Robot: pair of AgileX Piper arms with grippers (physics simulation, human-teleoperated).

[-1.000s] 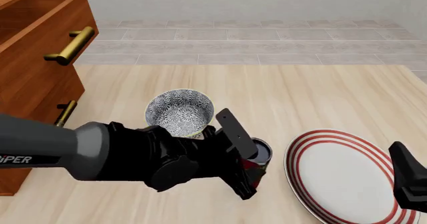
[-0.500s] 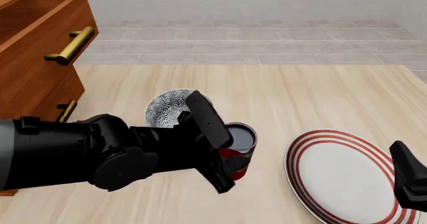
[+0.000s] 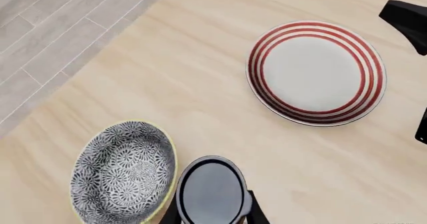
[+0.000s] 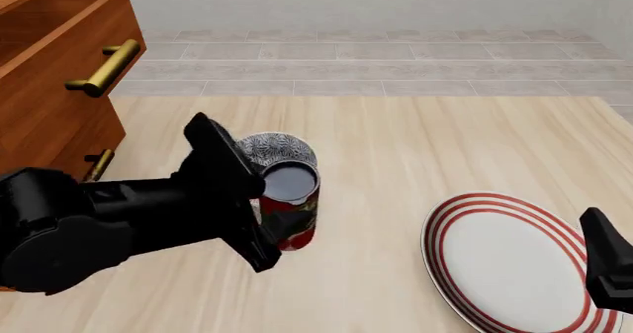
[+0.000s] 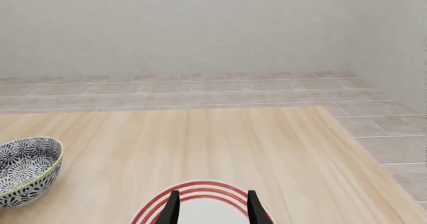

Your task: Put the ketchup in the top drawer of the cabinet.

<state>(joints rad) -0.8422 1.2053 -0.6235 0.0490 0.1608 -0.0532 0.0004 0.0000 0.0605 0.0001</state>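
Note:
My left gripper [image 4: 259, 213] is shut on the ketchup [image 4: 296, 222], a red-labelled tin with a dark shiny top, held upright just in front of the blue-white bowl [image 4: 278, 147]. In the left wrist view the ketchup's top [image 3: 210, 191] sits between the two fingers [image 3: 256, 215], beside the bowl [image 3: 123, 170]. The cabinet [image 4: 44, 136] stands at the far left. Its top drawer [image 4: 70, 29] is pulled open and its brass handle [image 4: 104, 67] faces the table. My right gripper [image 5: 211, 208] hangs open over the plate at the right, holding nothing.
A white plate [image 4: 509, 262] with red rings lies at the right front; it also shows in the left wrist view as the plate [image 3: 317, 72]. The lower drawer's brass handle [image 4: 96, 168] sits below the open drawer. Grey floor tiles lie beyond the table's far edge.
My left gripper has carried the ketchup leftward, from beside the plate to in front of the bowl, nearer the cabinet. The right arm has not moved.

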